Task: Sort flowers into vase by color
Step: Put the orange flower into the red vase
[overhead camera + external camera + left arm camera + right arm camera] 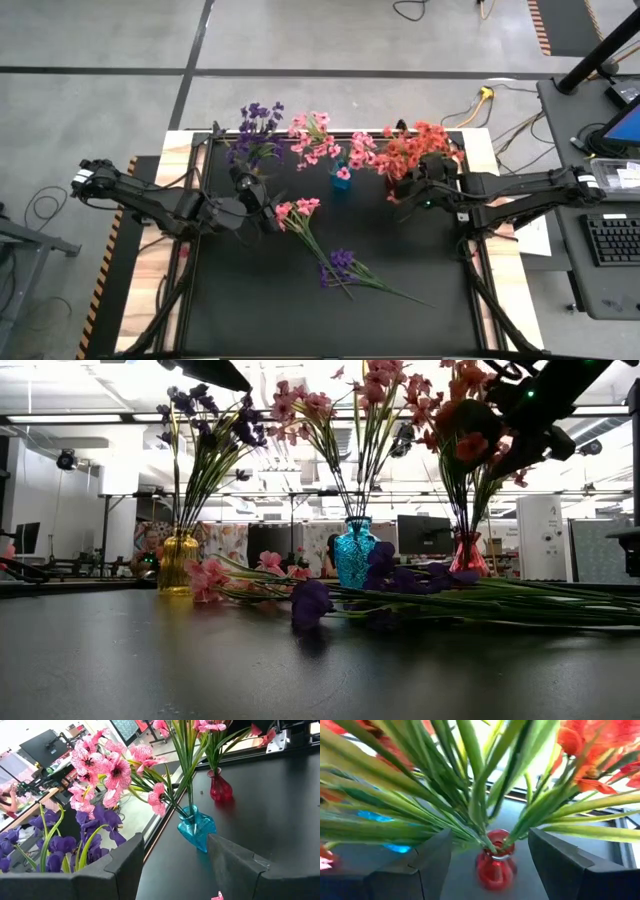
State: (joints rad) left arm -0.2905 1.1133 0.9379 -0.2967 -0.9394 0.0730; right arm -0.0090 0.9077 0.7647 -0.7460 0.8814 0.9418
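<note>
Low view: loose purple sprig [312, 600] lies nearest, stem running sideways behind it.

High view: purple sprig [345, 268] and pink sprig [300, 215] lie crossed on the mat [250, 310], just beside left gripper [268, 212], open, empty.

Right wrist view: right gripper [490, 862] open, empty, straddling the red vase [495, 865]; stems upright.

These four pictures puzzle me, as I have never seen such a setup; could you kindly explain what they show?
Two robot arms work at a black table. One picture looks down from above, one looks level across the tabletop, and two come from cameras on the wrists. At the back stand a yellow vase with purple flowers, a blue vase with pink ones and a red vase with red ones. A pink flower and a purple flower lie loose. The left gripper is open by the pink one; the right gripper is open above the red vase. Neither holds anything.
</note>
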